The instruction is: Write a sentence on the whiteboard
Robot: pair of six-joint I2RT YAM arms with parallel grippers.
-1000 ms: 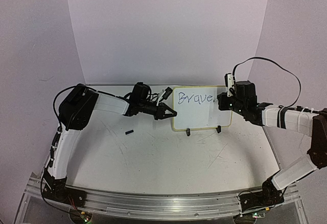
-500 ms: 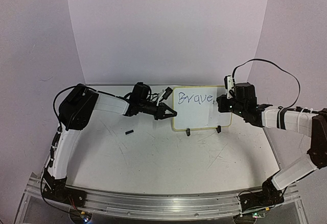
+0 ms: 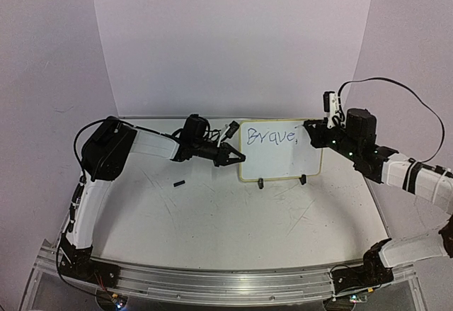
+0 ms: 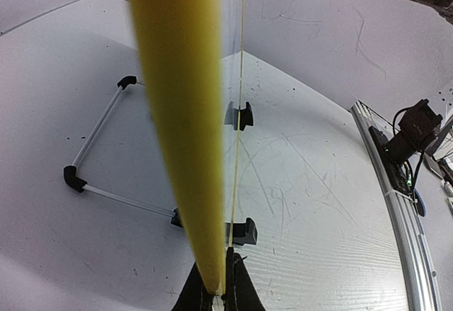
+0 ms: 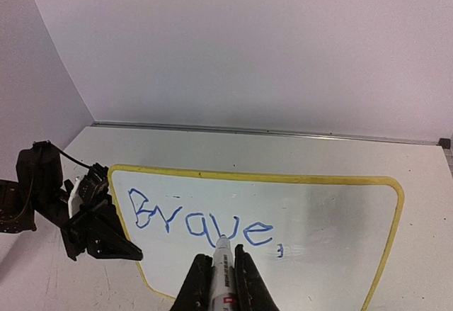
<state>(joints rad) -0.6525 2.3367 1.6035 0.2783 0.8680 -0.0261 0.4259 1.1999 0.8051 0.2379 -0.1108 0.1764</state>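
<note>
right gripper [image 5: 221, 256], pinching the marker [image 5: 225, 290], faces the whiteboard [image 5: 318, 219] at 12 o'clock, its long axis 9-to-3, tip seemingly clear of it; left gripper [image 3: 233, 157] clamps its 9 o'clock edge.

Clamped shut (left hand [image 3: 237, 158], right hand [image 3: 312, 131]).

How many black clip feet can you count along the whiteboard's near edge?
2. One clip foot sits left of the middle of the whiteboard's near edge; the other sits near its right corner. None seems hidden.
</note>
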